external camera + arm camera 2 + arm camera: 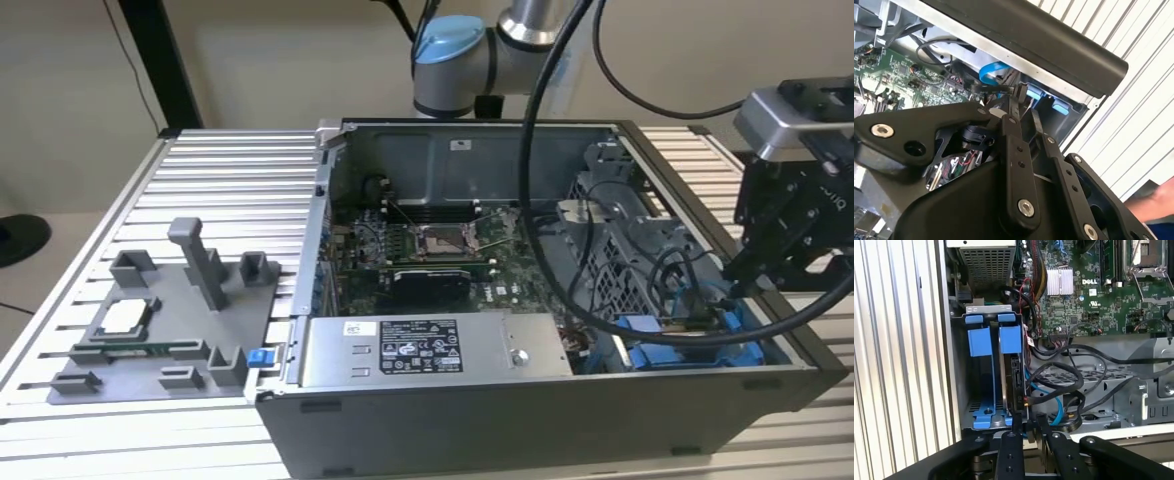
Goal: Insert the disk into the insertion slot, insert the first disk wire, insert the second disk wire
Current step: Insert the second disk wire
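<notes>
The jaws, clenched on a black wire plug (1026, 401), sit at the near end of the disk (1015, 380), seated on edge in the insertion slot (979, 405) at the 4 o'clock corner of the case (534, 400) in the exterior view, its long axis running straight ahead of them.

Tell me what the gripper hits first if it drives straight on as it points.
Probably the exposed edge of the disk, standing in the insertion slot right ahead of the gripper. A black wire crosses close by; depth is unclear, so it might touch first.
</notes>
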You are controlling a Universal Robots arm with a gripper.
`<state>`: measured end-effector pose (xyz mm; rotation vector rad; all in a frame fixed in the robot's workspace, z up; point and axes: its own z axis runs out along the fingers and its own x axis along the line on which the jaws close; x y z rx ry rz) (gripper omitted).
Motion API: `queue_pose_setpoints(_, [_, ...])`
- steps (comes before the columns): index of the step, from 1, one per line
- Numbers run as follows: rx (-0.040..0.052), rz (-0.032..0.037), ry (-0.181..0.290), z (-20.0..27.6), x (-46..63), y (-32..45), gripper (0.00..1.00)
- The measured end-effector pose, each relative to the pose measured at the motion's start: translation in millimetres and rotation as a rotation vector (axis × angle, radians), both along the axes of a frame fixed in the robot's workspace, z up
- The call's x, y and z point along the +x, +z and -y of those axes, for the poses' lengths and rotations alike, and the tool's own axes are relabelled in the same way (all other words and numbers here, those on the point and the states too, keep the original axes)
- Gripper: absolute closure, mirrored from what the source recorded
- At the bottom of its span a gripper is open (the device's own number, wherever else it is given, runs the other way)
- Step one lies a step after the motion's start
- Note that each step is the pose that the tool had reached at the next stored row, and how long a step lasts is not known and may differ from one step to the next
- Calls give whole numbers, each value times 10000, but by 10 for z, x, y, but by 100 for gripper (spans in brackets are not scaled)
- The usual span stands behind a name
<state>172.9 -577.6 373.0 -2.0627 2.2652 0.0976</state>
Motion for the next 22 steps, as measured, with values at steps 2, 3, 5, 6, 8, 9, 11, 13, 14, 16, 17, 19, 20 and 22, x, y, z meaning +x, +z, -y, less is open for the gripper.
queue_pose_setpoints(2, [0,-58,0,0,28,0,0])
queue_pose_setpoints(3, [1,-90,0,0,42,0,0])
queue_pose_setpoints(5, [1,-170,0,0,72,0,0])
queue_pose_setpoints(6, [0,-227,1,0,89,0,0])
queue_pose_setpoints(8, [-1,-400,3,0,131,0,0])
queue_pose_setpoints(9, [-2,-488,5,0,151,0,0])
queue_pose_setpoints(11, [-2,-648,12,0,194,0,0])
queue_pose_setpoints(13, [-2,-818,22,0,233,0,0])
queue_pose_setpoints(14, [-3,-882,27,0,247,0,0])
queue_pose_setpoints(16, [-3,-974,36,3,269,0,0])
queue_pose_setpoints(17, [-3,-993,37,5,275,0,0])
queue_pose_setpoints(19, [-2,-1002,36,5,276,0,0])
queue_pose_setpoints(20, [-2,-1002,36,5,277,0,0])
queue_pose_setpoints(22, [-3,-1003,37,5,278,0,0])
